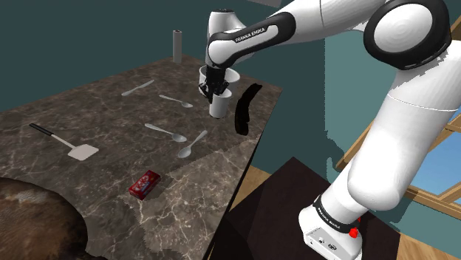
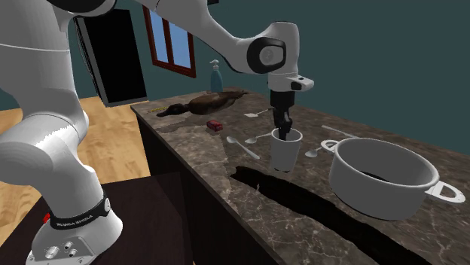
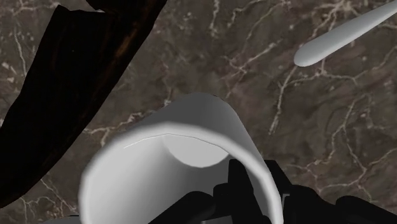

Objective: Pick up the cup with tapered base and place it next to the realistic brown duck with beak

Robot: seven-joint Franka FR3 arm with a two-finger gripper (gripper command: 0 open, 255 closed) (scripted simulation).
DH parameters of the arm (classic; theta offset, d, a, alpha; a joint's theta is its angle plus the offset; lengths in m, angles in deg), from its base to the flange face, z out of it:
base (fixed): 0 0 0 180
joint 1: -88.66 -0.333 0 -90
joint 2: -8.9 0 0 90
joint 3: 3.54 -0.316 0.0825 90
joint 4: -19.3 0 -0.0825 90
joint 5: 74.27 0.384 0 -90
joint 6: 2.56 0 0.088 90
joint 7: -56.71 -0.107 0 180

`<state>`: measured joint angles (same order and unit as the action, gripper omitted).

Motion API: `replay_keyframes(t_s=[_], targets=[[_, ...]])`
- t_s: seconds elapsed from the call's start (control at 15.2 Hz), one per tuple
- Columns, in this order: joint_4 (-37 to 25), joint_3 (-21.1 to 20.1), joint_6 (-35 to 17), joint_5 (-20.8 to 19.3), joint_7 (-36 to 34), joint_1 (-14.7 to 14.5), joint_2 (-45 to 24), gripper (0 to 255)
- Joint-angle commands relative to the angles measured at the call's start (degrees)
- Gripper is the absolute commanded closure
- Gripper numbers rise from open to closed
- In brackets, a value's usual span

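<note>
As I looked down the wrist view, the black gripper [image 3: 257, 191] stood over a plain white cup [image 3: 184, 159]. One finger was inside the mouth and one outside, and they appeared closed on the thin wall between them. The cup stood upright on the dark marbled countertop [image 1: 111, 111], narrower at its foot than at its rim. Whether its base had left the surface I could not tell.

I judged the cup light, stiff and smooth. A pinch on one side of the rim could let it swing or slip, so slow, level travel seemed wise. A hold around the body might have been steadier, though the slanted sides would offer flat fingers a poorer seat.

Just beside the cup lay a long black object on the counter, and the counter's edge ran close on the shoulder view's right. A large white two-handled pot [image 2: 380, 177] sat near the cup on the second exterior view's right.

The brown duck [image 2: 203, 104] lay well apart at the counter's far end, with a small red box [image 2: 215, 126] near it. Several grey spoons [image 1: 171, 134] were scattered between cup and duck.

I judged that the most open route was to carry the cup high over the spoons. It could then be set on bare marble beside the duck, back from the edge.
</note>
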<state>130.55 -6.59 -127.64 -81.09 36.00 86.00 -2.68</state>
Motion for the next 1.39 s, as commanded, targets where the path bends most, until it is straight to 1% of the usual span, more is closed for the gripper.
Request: replay_keyframes(t_s=[0.0, 0.66, 1.32], targets=[[-0.8, 0.0, 1.5, 0.1, 0.2, 0.0, 0.7, 255], [-5.3, -0.2, 8.5, 0.7, 1.0, 0.0, 3.2, 255], [-11.2, -0.2, 15.8, 1.1, 1.7, -0.1, 4.6, 255]])
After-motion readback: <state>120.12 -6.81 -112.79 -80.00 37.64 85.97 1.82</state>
